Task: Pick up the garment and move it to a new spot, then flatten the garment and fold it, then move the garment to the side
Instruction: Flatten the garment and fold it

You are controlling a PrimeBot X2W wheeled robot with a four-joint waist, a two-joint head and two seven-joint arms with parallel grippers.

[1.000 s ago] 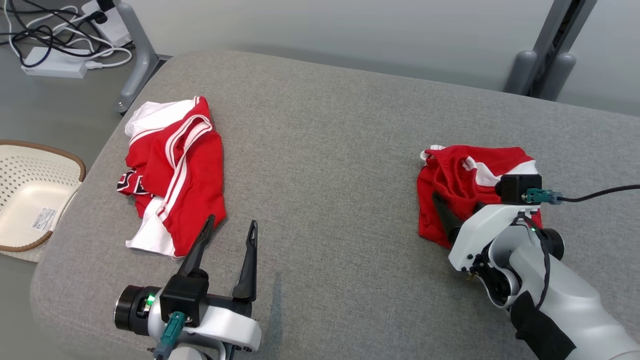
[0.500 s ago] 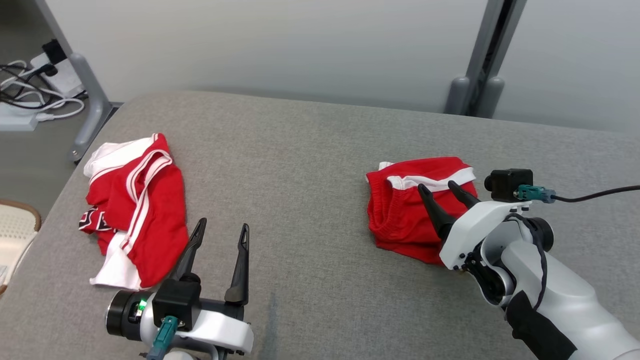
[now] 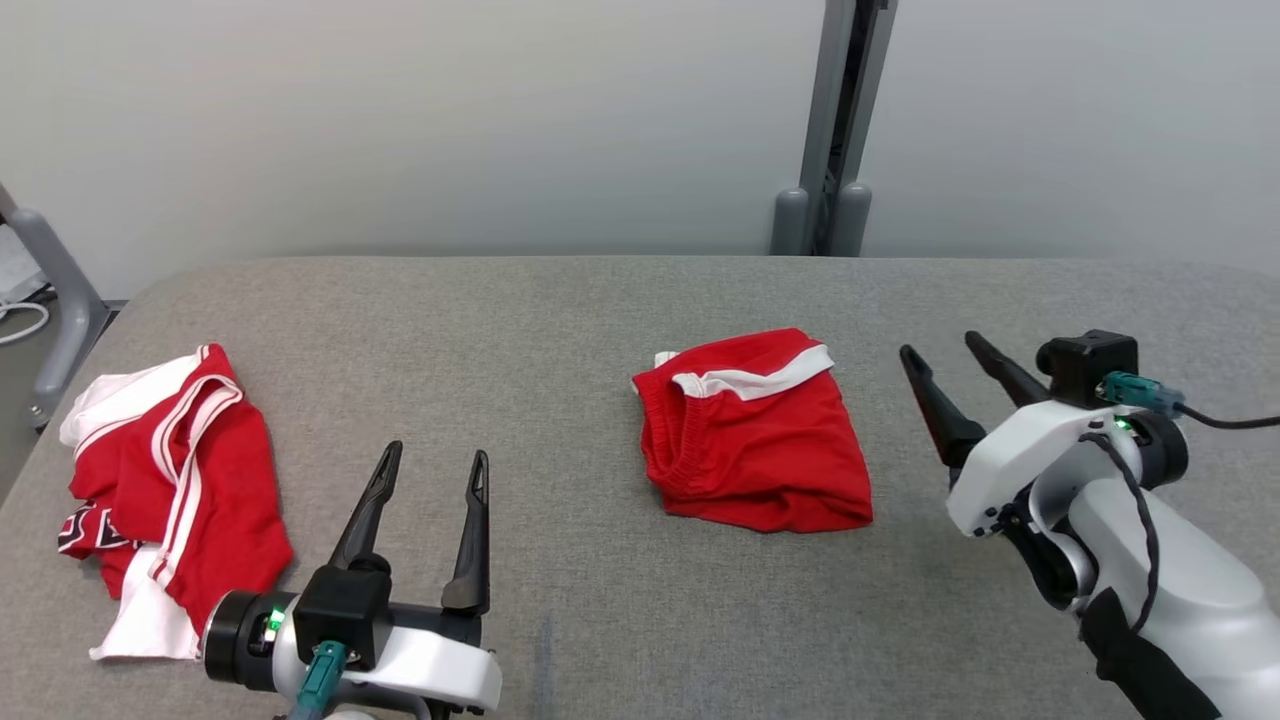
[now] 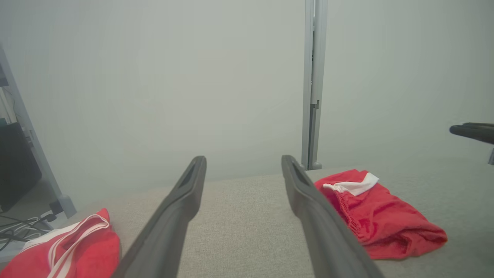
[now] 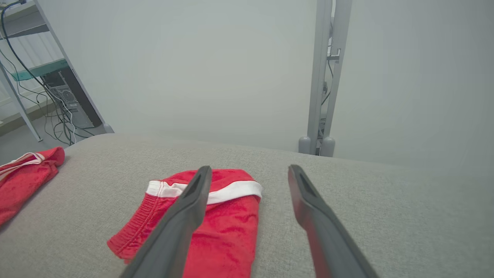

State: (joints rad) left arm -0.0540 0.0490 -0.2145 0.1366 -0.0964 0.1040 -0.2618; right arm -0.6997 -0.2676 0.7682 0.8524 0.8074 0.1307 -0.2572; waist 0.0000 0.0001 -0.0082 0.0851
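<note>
A folded red garment (image 3: 755,450) with a white band lies flat in the middle of the grey padded table (image 3: 500,320); it also shows in the left wrist view (image 4: 386,222) and the right wrist view (image 5: 227,227). My right gripper (image 3: 938,345) is open, just right of the garment and apart from it, holding nothing; in its own view (image 5: 250,168) the left finger overlaps the cloth. My left gripper (image 3: 437,452) hovers open and empty at the front left, its fingers (image 4: 181,200) pointing across bare table.
A second, crumpled red and white garment (image 3: 170,480) lies at the table's left end, close to my left gripper. A grey post (image 3: 830,130) stands behind the far edge against a pale wall. Cables and a frame leg (image 5: 58,96) are off the left end.
The head camera has swung right and up. My right gripper has drawn back to the right, off the folded garment, which now lies uncovered. The left gripper has risen and turned a little.
</note>
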